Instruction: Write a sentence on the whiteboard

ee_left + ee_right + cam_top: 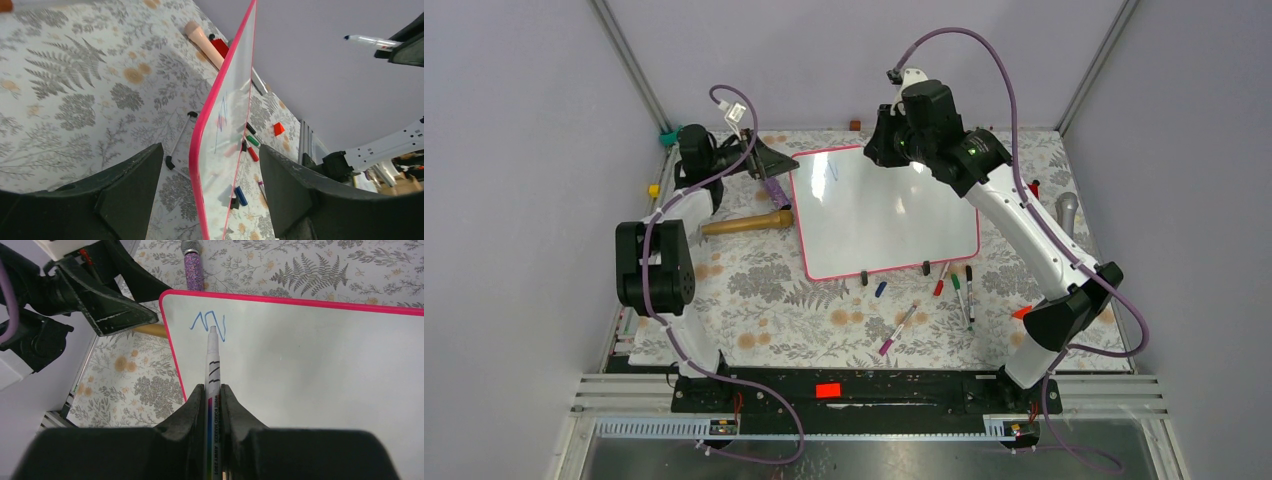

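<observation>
— Well, the sentence (207,325) was barely begun when we looked: one blue zigzag in the far-left corner of the whiteboard (894,225), which lay mid-table, toward the far side.
— And the marker (212,365)?
— Clamped tight in our right gripper (213,395), with its tip short of the zigzag. It was not touching the board.
— What worried us?
— Our left gripper (210,149). Its jaws stood apart, astride the board's left rim, and as far as we saw they touched neither face. With nothing pinning the board, we judged that a firm stroke could shove it and skew the letters.
— And room?
— We had plenty of bare white to the right of the zigzag and on its near side. But the mark sat close to the pink rim, so a stroke drifting left or far would run off the board. Outside that corner lay a glittery purple microphone (192,262), with a wooden handle (744,224) further left. Loose pens (959,285) lay along the near edge, beside the clip feet (864,277).
</observation>
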Robot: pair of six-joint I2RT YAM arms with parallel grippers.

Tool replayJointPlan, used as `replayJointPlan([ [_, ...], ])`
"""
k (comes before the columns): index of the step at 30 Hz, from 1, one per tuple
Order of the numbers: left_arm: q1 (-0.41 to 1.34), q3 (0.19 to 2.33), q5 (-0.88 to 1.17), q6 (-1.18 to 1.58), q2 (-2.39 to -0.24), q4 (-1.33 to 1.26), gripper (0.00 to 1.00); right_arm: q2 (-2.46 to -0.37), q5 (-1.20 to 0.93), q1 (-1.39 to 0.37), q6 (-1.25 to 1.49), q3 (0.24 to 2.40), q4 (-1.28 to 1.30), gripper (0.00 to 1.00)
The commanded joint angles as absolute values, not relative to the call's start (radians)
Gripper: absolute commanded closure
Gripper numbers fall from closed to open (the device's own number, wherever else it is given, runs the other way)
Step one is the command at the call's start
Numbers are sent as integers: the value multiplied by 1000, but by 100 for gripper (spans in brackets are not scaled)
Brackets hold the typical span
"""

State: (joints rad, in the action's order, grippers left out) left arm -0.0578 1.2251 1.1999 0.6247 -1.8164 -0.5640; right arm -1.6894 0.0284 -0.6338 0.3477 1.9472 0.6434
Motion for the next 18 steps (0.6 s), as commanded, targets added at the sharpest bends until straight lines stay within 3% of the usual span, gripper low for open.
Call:
replayJointPlan([
  [1, -21, 1269, 1201, 582, -1851, -534, 29, -1682, 3, -627, 348, 1957, 599, 100],
  [5, -11, 1267, 1276, 560, -1888, -656, 37, -1681, 3, -627, 353, 1955, 599, 100],
  [7, -14, 1261, 1305, 566, -1900, -723, 52, -1678, 3, -627, 348, 1952, 600, 100],
  [12, -13, 1284, 1336, 542, -1918, -697, 76, -1665, 4, -627, 343, 1931, 598, 100],
  [13, -14, 1292, 1341, 526, -1921, -671, 84, -1664, 3, -627, 343, 1925, 599, 100],
  [14, -11, 1298, 1340, 514, -1923, -648, 99, -1663, 3, -627, 342, 1921, 598, 100],
  [18, -6, 1297, 1301, 480, -1910, -544, 100, -1665, 3, -627, 340, 1900, 593, 100],
])
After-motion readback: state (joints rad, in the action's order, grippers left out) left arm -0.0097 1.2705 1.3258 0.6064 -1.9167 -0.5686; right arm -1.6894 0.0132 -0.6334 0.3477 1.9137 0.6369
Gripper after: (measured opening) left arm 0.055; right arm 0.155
